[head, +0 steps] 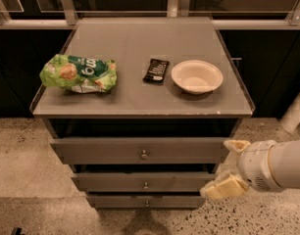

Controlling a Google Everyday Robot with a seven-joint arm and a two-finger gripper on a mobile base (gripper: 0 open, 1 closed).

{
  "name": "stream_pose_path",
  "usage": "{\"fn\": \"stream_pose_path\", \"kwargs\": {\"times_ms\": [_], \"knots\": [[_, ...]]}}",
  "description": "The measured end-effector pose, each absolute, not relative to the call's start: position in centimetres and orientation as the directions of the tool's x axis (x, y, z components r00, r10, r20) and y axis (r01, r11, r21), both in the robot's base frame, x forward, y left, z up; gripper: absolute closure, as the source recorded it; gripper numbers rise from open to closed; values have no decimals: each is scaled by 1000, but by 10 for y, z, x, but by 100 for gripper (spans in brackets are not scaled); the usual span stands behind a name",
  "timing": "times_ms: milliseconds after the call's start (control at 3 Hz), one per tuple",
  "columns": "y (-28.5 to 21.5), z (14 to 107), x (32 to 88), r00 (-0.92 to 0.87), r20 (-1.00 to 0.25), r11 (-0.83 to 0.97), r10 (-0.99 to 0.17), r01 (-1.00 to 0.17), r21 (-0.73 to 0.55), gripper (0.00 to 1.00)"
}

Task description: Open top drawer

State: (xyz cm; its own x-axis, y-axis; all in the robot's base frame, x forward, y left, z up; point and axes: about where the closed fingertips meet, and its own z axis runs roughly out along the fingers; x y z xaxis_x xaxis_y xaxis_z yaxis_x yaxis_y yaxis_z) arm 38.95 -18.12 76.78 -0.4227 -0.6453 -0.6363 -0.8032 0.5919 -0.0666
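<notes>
The top drawer [101, 151] is the widest of three grey fronts under the table top, with a small round metal knob [143, 154] at its centre. Its front stands a little forward of the frame. My gripper [230, 166] comes in from the right at drawer height, just off the right end of the top drawer front. It is open and empty, with one cream finger [237, 146] up by the top front and the other low beside the middle drawer. It is well to the right of the knob.
On the grey table top [140, 106] lie a green snack bag [79, 73], a dark wrapped bar [155, 70] and a white bowl [197, 76]. Two slimmer drawer fronts [145, 182] sit below. Speckled floor lies around, and dark cabinets stand behind.
</notes>
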Motion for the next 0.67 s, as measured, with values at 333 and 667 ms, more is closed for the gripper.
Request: {"fn": "stream_pose_path", "kwargs": {"times_ms": [333, 667], "knots": [[-190, 766, 410, -423, -658, 632, -623, -768, -105, 42], [-190, 767, 409, -421, -658, 631, -624, -768, -107, 65]]}}
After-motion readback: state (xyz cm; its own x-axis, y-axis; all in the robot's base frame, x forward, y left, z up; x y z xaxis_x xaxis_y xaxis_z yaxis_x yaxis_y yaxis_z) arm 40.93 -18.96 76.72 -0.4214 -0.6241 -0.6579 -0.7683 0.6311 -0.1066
